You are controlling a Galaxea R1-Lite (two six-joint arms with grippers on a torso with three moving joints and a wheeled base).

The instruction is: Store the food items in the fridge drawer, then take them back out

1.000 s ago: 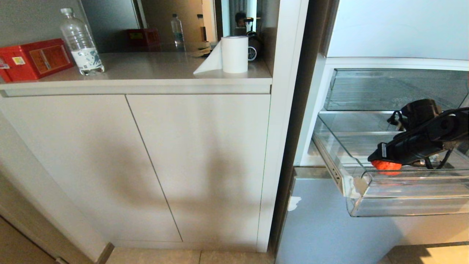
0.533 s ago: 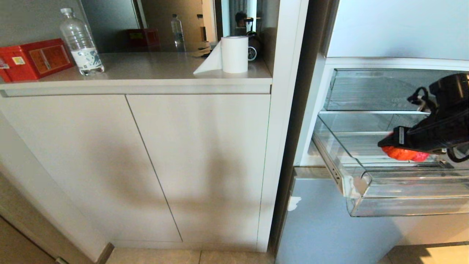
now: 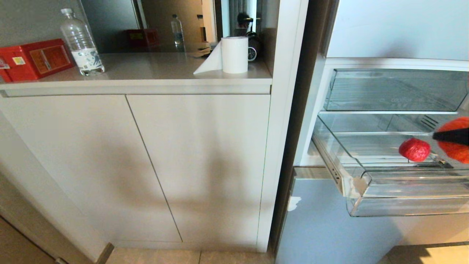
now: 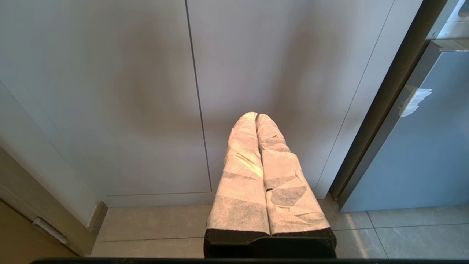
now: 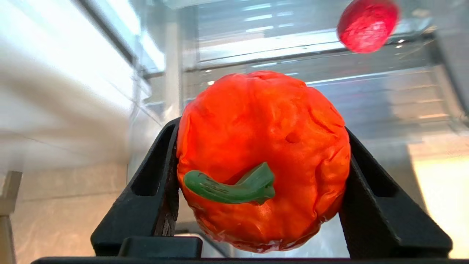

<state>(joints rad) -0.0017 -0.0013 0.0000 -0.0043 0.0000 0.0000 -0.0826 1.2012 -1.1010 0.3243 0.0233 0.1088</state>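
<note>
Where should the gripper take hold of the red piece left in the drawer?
Grip the glossy red piece across its round middle, coming down from above: the fridge drawer is open on top, its clear walls block the sides, and no stem offers a handle.

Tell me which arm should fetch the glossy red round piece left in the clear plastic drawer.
Probably right: the right gripper, though gripping the orange-red stemmed piece, is beside the red piece in the drawer. The left gripper hangs at the cabinet doors.

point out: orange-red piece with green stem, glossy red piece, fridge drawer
orange-red piece [image 5: 263,146], right wrist view: centre of its body, between the right hand's fingers.
glossy red piece [image 3: 414,149], head view: middle of its surface, inside the drawer.
fridge drawer [image 3: 403,198], head view: its clear front lip.
</note>
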